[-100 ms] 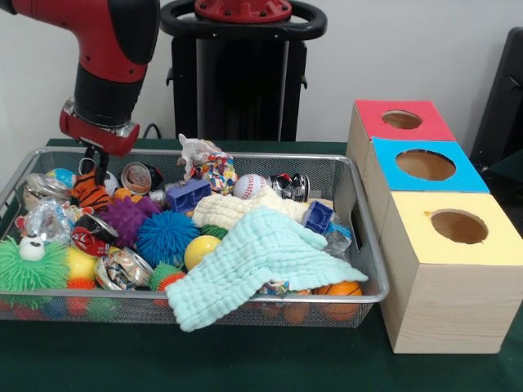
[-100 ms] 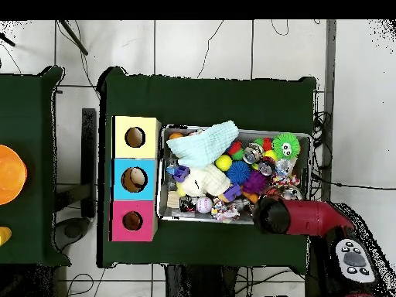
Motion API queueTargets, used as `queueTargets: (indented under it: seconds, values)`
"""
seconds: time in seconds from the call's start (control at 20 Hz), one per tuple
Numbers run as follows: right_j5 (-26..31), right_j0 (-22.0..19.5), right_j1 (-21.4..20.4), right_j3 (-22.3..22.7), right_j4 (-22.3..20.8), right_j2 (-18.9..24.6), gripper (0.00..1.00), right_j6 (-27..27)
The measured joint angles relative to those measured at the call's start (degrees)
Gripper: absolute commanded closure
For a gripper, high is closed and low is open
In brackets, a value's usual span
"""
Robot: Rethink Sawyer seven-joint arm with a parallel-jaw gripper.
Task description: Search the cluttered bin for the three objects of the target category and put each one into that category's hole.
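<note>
A wire-mesh bin (image 1: 310,155) (image 2: 236,130) is packed with toys. My gripper (image 1: 96,167) hangs in its back left corner, right over an orange tiger-striped toy (image 1: 90,194). Crushed cans (image 1: 122,268) (image 1: 135,175) lie close by, along with a purple spiky ball (image 1: 129,216) and a blue spiky ball (image 1: 166,237). A baseball (image 1: 249,185) and a yellow ball (image 1: 200,250) also show. A mint cloth (image 1: 253,261) (image 2: 207,145) drapes over the front rim. Beside the bin stand the red box (image 1: 384,131), blue box (image 1: 392,175) and yellow box (image 1: 425,237), each with a round hole. In the overhead view the arm (image 2: 302,218) hides the gripper.
A cream cloth (image 1: 237,210), blue blocks (image 1: 189,196) (image 1: 317,216), a green spiky toy (image 1: 33,265) and a small basketball (image 1: 341,298) fill the rest of the bin. An orange object (image 2: 9,174) sits on a neighbouring table. A dark chair (image 1: 502,106) stands behind the boxes.
</note>
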Motion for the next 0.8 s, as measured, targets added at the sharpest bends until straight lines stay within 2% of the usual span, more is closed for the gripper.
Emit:
queueTargets:
  seconds: [0.55,0.8]
  values:
    - [-0.1,-0.1,-0.6,0.0,0.0,0.4,1.00,0.0]
    - [1.6,-2.1,-4.2,1.1,1.8,2.9,1.00,0.0]
